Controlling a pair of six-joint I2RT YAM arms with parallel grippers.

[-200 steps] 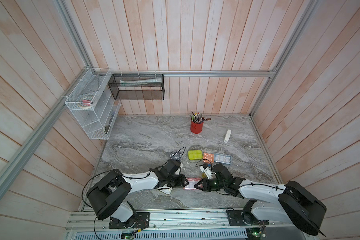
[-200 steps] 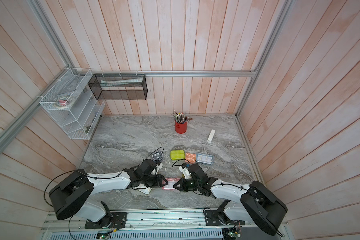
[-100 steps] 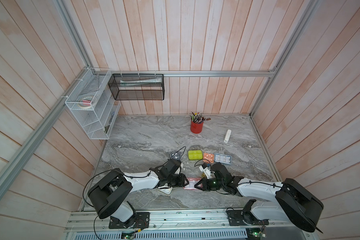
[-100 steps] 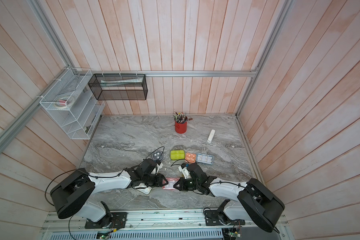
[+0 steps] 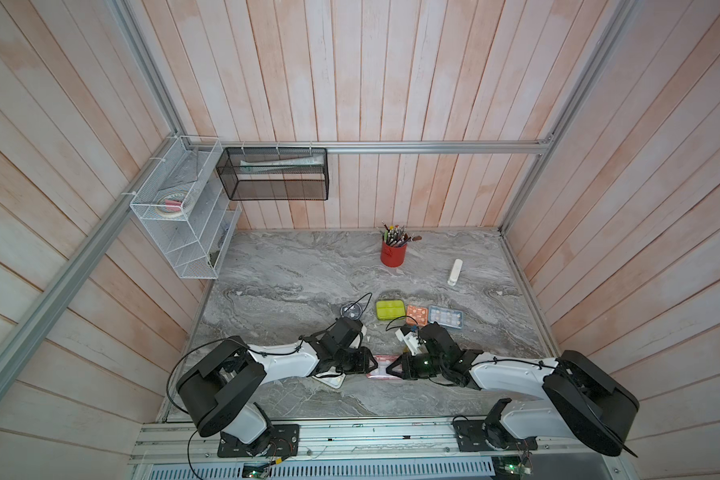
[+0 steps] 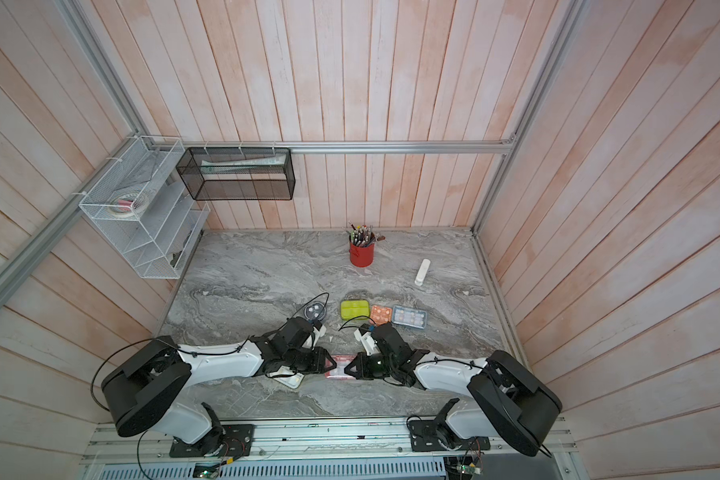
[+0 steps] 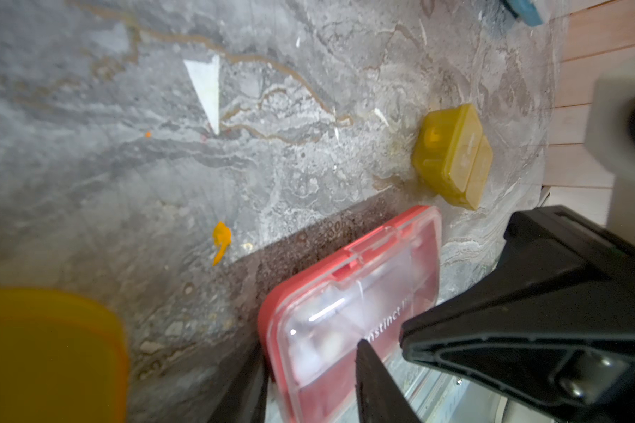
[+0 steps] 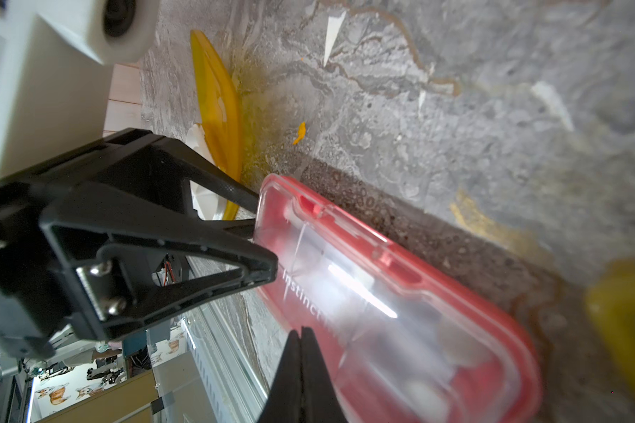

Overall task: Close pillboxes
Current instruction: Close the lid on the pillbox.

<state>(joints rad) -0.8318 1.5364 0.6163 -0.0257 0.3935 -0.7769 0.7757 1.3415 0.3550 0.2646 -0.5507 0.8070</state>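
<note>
My right gripper (image 8: 301, 331) has pinched fully together above the pink-red pillbox (image 8: 400, 311), my left gripper (image 7: 308, 366) has eased narrower astride its other end, the box flat between them beside the yellow pillbox (image 7: 48, 351), so its lid looks nearly latched.

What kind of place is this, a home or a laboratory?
Probably a laboratory test cell dressed as a home desk: wood-plank walls framed by aluminium rails, a marble-look table, and two robot arms bolted to a front rail.
</note>
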